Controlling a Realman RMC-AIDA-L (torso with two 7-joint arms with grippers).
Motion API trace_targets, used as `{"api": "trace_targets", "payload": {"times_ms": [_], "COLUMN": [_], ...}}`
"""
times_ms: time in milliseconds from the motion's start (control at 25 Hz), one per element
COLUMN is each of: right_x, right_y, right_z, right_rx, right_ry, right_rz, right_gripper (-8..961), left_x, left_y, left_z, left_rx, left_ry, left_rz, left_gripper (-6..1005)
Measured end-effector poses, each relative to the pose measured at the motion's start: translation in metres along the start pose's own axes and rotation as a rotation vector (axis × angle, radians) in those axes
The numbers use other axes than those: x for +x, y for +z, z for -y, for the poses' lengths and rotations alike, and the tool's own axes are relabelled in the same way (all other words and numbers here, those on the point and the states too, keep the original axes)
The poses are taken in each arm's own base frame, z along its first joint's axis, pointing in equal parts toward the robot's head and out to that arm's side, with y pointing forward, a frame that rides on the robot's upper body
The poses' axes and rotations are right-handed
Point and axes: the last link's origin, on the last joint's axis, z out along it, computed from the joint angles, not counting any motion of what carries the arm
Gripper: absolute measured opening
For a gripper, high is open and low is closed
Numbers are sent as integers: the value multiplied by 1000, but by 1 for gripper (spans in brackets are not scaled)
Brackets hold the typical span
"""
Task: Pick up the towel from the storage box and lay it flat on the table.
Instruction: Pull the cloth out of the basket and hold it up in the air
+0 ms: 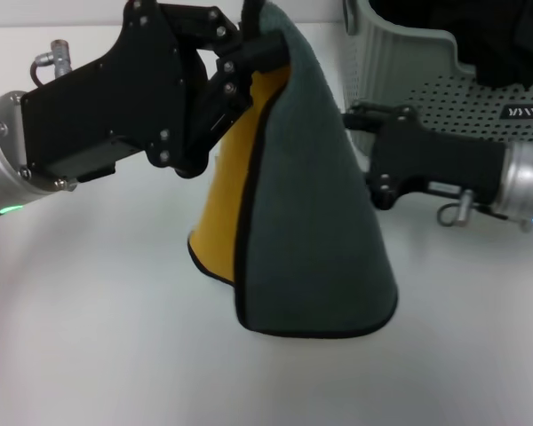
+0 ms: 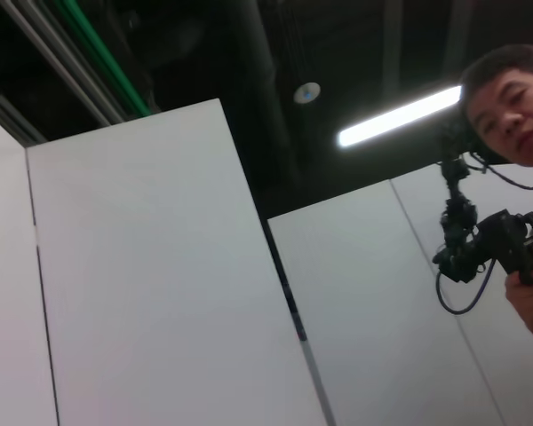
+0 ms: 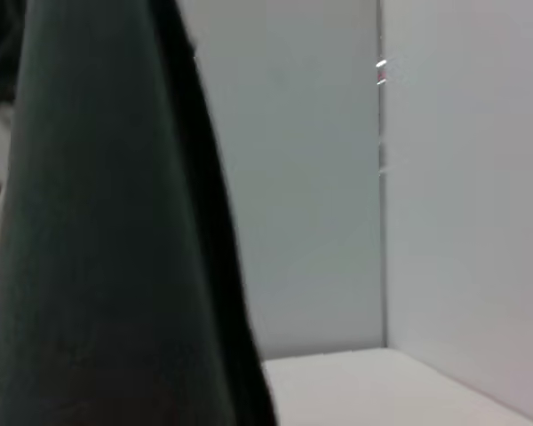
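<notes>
Head view: left gripper (image 1: 249,49) jaws clamped on towel (image 1: 315,222) top corner; cloth hangs straight below, long axis vertical, hem above counter (image 1: 98,337). Right gripper (image 1: 360,120) just beside hanging fold, arm level, jaws part open. Box (image 1: 409,62) behind it.
Left wrist: no task items.
Right wrist: towel close ahead.

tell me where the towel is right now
In the head view the towel hangs mid-frame from the left pincer, lower edge near the table, with the right pincer and box beside it.
</notes>
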Motion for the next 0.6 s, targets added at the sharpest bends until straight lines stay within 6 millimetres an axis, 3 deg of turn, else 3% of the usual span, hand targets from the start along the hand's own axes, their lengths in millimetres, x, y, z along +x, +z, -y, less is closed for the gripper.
{"api": "trace_targets", "payload": {"times_ms": [240, 600], "right_x": [-1, -11], "right_y": [17, 6], "right_z": [-9, -28], "right_rx": [-44, -67], "right_ry": [-37, -89], "right_rz": [-10, 49], "right_gripper": [632, 633], "left_x": [-1, -2], "left_y": [4, 0], "left_z": [0, -1], "left_rx": [-20, 0], "left_ry": [-5, -7], "left_rz": [1, 6], "left_gripper": [30, 30]}}
